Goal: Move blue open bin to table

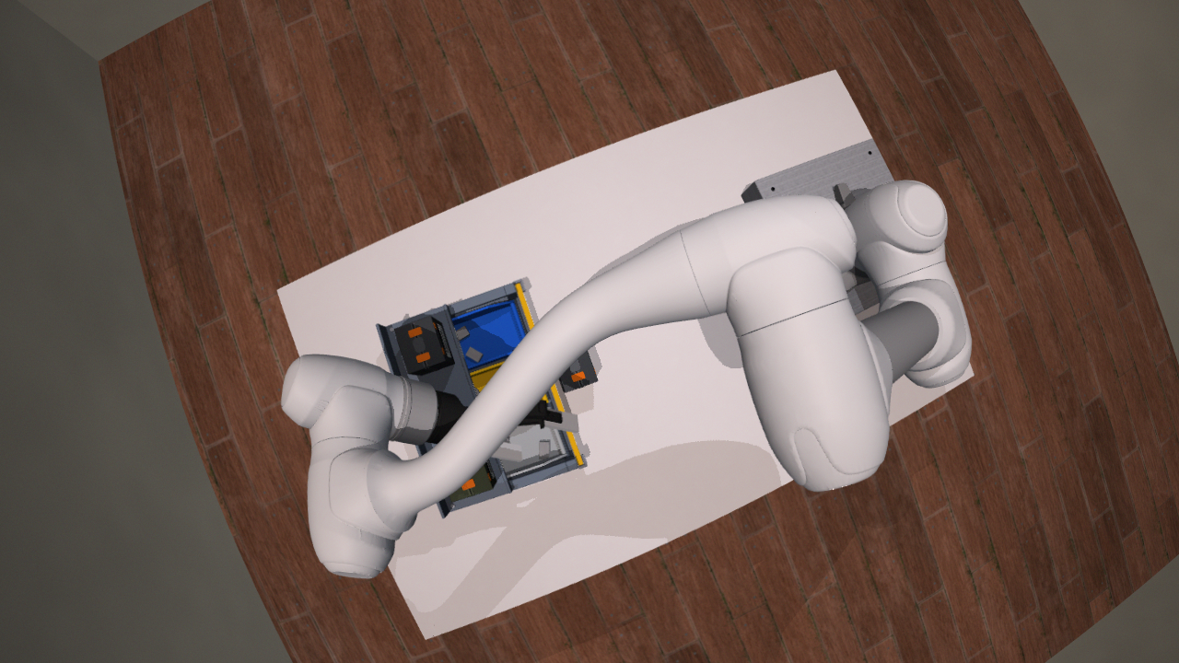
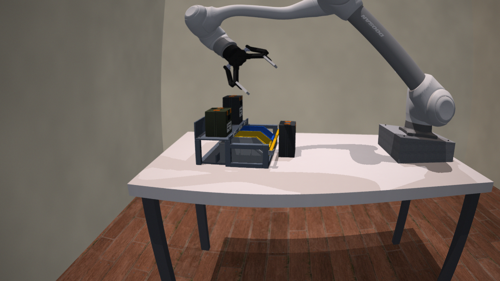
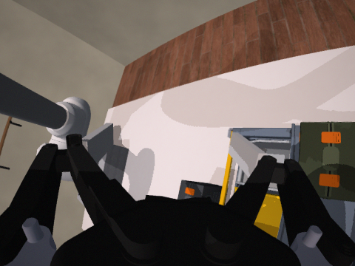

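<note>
The blue open bin (image 1: 486, 328) (image 2: 258, 128) sits on the grey shelf frame (image 1: 385, 346) (image 2: 197, 146) at its far end, with small grey parts inside. Next to it are a yellow bin (image 1: 482, 378) (image 2: 252, 136) (image 3: 271, 213) and a grey bin (image 1: 537, 451) (image 2: 244, 149). My gripper (image 2: 262, 80) (image 1: 554, 418) is open and empty. It hangs tilted, well above the shelf, over the bins' row. In the top view the arm hides most of it. The blue bin does not show in the wrist view.
An olive box (image 2: 217, 122) (image 1: 473, 486) (image 3: 328, 158) and a black box (image 2: 233, 104) (image 1: 420, 346) stand on the shelf's upper tier. Another black box (image 2: 287, 138) (image 1: 578, 375) (image 3: 197, 191) stands on the white table (image 1: 659, 205) (image 2: 332, 167) beside the shelf. The robot base (image 2: 416, 143) is at the right end.
</note>
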You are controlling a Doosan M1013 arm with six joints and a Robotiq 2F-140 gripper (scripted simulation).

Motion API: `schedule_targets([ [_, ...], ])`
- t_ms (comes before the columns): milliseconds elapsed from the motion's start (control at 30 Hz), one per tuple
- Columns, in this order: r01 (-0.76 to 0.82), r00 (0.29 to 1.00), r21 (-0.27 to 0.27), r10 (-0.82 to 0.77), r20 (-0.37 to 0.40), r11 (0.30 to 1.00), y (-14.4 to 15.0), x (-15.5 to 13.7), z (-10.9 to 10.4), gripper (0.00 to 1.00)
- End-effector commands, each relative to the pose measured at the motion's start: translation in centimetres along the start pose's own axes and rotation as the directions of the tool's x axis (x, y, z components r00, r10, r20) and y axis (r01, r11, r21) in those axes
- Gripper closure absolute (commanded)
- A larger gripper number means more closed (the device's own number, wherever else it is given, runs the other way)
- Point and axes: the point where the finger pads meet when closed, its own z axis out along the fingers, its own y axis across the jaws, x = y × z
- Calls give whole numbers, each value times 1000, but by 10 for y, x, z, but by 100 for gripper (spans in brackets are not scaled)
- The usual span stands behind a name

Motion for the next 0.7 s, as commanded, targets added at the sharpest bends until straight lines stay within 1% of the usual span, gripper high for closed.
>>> schedule_targets([
  [0,0,1000,0,0,0,1000,0,0,0,0],
  [567,0,1000,0,0,0,1000,0,0,0,0],
  [600,0,1000,0,0,0,1000,-8,-2,7,43],
  [667,0,1000,0,0,0,1000,-23,-7,23,43],
])
